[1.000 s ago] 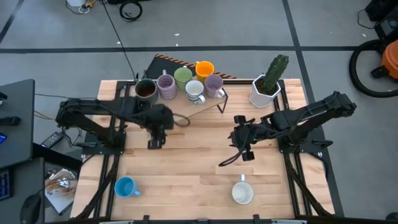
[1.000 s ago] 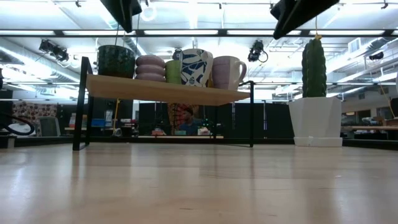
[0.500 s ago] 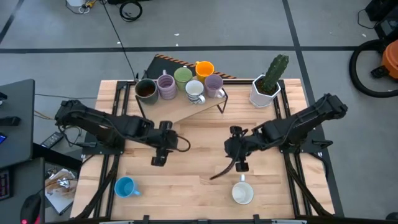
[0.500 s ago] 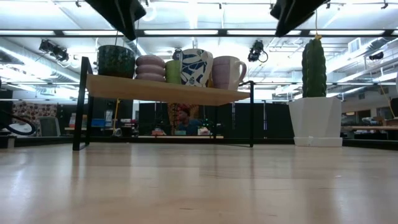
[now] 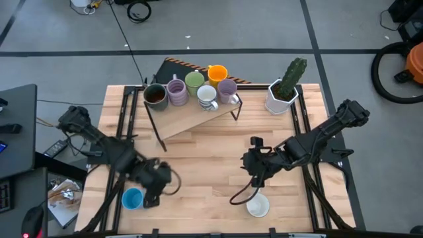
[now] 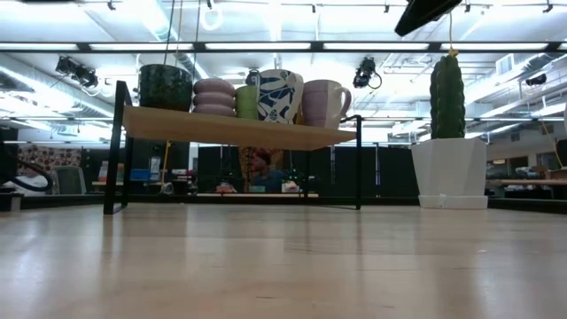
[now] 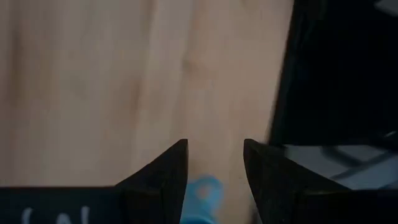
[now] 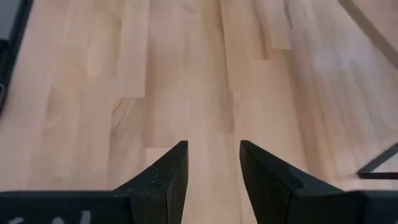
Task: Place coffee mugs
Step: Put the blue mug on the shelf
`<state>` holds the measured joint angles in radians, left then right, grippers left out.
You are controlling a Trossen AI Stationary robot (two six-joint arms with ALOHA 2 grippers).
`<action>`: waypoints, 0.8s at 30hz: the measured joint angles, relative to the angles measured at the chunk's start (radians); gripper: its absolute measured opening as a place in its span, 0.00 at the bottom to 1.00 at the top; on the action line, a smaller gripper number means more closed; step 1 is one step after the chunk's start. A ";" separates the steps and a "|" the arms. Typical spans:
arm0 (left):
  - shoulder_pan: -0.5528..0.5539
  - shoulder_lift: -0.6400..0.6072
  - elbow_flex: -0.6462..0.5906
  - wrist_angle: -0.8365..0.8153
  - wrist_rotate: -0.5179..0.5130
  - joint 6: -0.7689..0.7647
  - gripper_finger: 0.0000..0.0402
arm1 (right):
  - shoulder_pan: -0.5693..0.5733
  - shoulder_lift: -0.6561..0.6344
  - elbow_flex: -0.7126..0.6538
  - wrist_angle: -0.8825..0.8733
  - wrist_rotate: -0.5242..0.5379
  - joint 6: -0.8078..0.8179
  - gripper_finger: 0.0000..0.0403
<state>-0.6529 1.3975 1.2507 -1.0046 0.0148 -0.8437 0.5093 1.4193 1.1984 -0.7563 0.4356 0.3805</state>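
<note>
Going L to R, clock directions from table centre in the top-down cam.

Blue mug (image 5: 133, 198) sits at approx 8 o'clock near the front-left corner, upright on the table (image 5: 198, 152). Left gripper (image 5: 149, 198) is right beside it, on its 3 o'clock side. Can't tell if it's touching. Fingers are spread apart w/ nothing between them; in the wrist cam a bit of blue (image 7: 202, 196) peeks through the gap between the two dark fingers (image 7: 165, 171).

Shelf (image 5: 192, 116) is at 11–12 o'clock, a small wooden rack on black legs. On it, L to R: dark green mug (image 5: 155, 96), lilac mug (image 5: 177, 92), green mug (image 5: 194, 82), orange mug (image 5: 217, 73) behind, white patterned mug (image 5: 207, 96) in front, second lilac mug (image 5: 227, 88) w/ handle sticking out at the right end. All upright and packed close. The low cam shows the same row, w/ the patterned mug (image 6: 280, 96) standing out most.

Right gripper (image 5: 256, 178) is at approx 3 o'clock, above bare wood, fingers apart and empty. Wrist cam shows just planks between them (image 8: 211, 168).

Plain white mug (image 5: 258, 205) is at 5 o'clock by the front edge, just beyond the right gripper, handle pointing to 12.

Cactus (image 5: 291, 79) in its white pot is at 2 o'clock, back-right corner.
</note>
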 joint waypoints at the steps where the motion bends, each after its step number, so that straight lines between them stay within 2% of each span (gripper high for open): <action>1: -0.027 0.000 0.000 0.000 -0.002 -0.079 0.40 | -0.007 0.000 0.000 0.002 0.006 -0.019 0.37; 6: -0.147 0.010 0.000 -0.002 -0.078 -0.439 0.40 | -0.060 0.000 0.000 0.060 0.047 -0.128 0.37; 11: -0.226 0.034 0.001 -0.073 -0.205 -0.766 0.40 | -0.145 0.000 0.000 0.127 0.043 -0.246 0.37; 13: -0.248 0.056 0.000 -0.101 -0.220 -0.883 0.40 | -0.178 0.000 0.000 0.150 0.022 -0.291 0.37; 19: -0.274 0.123 0.000 -0.090 -0.069 -1.038 0.40 | -0.263 0.000 0.000 0.202 -0.080 -0.390 0.37; 24: -0.272 0.147 0.000 -0.078 -0.004 -1.114 0.40 | -0.306 0.000 0.000 0.215 -0.124 -0.429 0.37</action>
<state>-0.9249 1.5447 1.2510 -1.0825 0.0105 -1.9581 0.2029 1.4194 1.1984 -0.5410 0.3114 -0.0486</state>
